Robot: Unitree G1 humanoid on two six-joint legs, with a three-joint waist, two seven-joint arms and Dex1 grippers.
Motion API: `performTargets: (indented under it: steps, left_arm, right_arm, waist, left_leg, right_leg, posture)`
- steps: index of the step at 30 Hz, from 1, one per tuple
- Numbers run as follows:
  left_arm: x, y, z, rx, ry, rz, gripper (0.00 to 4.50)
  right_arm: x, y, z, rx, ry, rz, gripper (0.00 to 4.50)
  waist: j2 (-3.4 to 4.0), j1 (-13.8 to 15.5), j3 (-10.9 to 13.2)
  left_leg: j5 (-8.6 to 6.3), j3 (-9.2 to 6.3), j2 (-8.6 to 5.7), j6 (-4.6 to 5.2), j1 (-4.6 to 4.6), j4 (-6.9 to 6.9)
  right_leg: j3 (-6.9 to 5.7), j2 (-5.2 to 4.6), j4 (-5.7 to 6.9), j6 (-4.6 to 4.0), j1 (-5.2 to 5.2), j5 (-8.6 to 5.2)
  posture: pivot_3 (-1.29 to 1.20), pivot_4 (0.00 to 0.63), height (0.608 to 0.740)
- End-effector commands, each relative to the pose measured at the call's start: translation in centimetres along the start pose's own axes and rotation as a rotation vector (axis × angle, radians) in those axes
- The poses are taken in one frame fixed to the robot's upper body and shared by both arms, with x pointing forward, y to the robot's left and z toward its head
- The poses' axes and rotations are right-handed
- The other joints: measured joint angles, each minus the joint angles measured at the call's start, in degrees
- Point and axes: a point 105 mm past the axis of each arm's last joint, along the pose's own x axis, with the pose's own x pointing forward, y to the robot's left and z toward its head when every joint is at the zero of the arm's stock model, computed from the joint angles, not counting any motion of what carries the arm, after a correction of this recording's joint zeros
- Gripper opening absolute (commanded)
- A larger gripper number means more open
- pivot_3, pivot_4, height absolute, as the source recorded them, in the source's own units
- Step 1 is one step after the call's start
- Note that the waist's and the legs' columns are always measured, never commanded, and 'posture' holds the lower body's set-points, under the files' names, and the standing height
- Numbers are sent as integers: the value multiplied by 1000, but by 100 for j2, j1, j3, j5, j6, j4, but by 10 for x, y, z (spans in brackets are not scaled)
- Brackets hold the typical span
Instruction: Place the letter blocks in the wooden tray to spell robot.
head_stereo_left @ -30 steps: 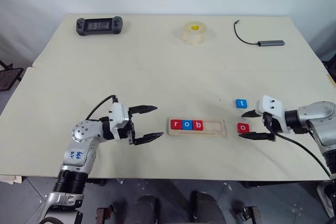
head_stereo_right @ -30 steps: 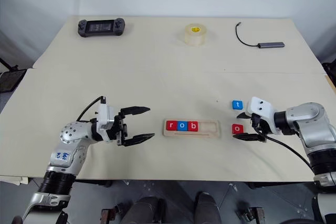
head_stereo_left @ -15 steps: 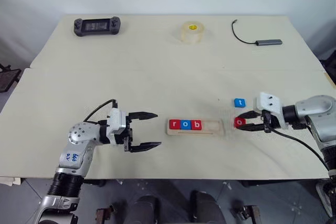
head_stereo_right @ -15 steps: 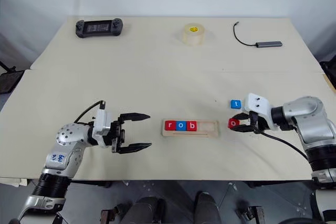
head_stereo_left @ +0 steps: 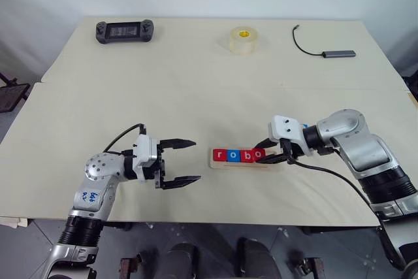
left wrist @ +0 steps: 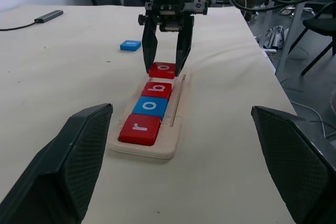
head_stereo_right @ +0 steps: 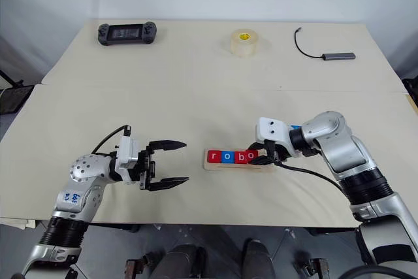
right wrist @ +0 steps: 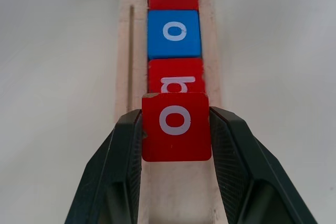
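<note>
Clearly, 3 letter blocks (right wrist: 173, 35) show r, o, b.

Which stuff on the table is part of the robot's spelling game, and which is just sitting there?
Part of the game:
- wooden tray
- red r, blue o and red b in the tray
- red o gripped by the right hand above the tray
- blue t on the table

Just sitting there:
- tape roll
- game controller
- cable with adapter

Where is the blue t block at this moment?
The blue t block lies on the table, outside the wooden tray, beside the right claw.
</note>
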Motion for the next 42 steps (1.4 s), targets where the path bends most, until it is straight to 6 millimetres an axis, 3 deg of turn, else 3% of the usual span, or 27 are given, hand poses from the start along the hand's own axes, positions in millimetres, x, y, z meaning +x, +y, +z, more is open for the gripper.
performTargets:
  steps: [1,16,17,24,28,32,35,42]
  left_arm:
    - [0,-2,6,23,-10,9,4500]
    - [1,-2,6,24,-14,20,4500]
    - [1,-2,6,24,-14,20,4500]
    - [1,-2,5,20,-13,20,4500]
    - [1,-2,5,18,-11,18,4500]
    - [1,-2,4,17,-12,15,4500]
    - [1,-2,4,15,-11,12,4500]
    - [2,0,3,13,-8,4,4500]
  right_arm:
    - [-4,-3,4,-18,3,-11,1451]
    - [-6,-4,-2,20,20,-14,1451]
    - [-6,-4,-2,22,18,-14,2178]
    - [-23,-10,14,46,-51,-65,4454]
    - [-39,-7,8,66,-51,-99,4454]
    - [-51,-1,-9,103,-30,-150,4454]
    - [-54,7,-20,144,-15,-159,3872]
    - [-40,7,-26,195,-17,-180,1445]
  waist:
    - [0,-14,0]
    - [0,-27,0]
    - [0,-27,0]
    - [0,-27,0]
    - [0,-1,0]
    - [0,17,0]
    - [0,10,0]
    - [0,-24,0]
  left_leg:
    - [0,0,0,0,0,0]
    - [0,1,0,0,0,0]
    - [0,1,0,0,0,0]
    - [0,0,0,0,0,0]
    - [0,-1,0,0,-1,0]
    - [0,-2,0,0,-1,0]
    - [0,1,0,0,-1,0]
    - [0,3,4,0,1,0]
  right_leg:
    - [0,0,0,0,0,0]
    - [0,0,2,0,0,0]
    - [0,0,1,0,0,0]
    - [0,0,2,0,0,0]
    - [-1,0,1,0,0,0]
    - [-3,0,-2,0,2,0]
    - [-1,-1,0,0,2,0]
    - [1,1,3,0,0,0]
  posture:
    - [0,150,740]
    - [0,150,740]
    - [0,150,740]
    - [0,150,740]
    - [0,150,740]
    - [0,150,740]
    - [0,150,740]
    - [0,150,740]
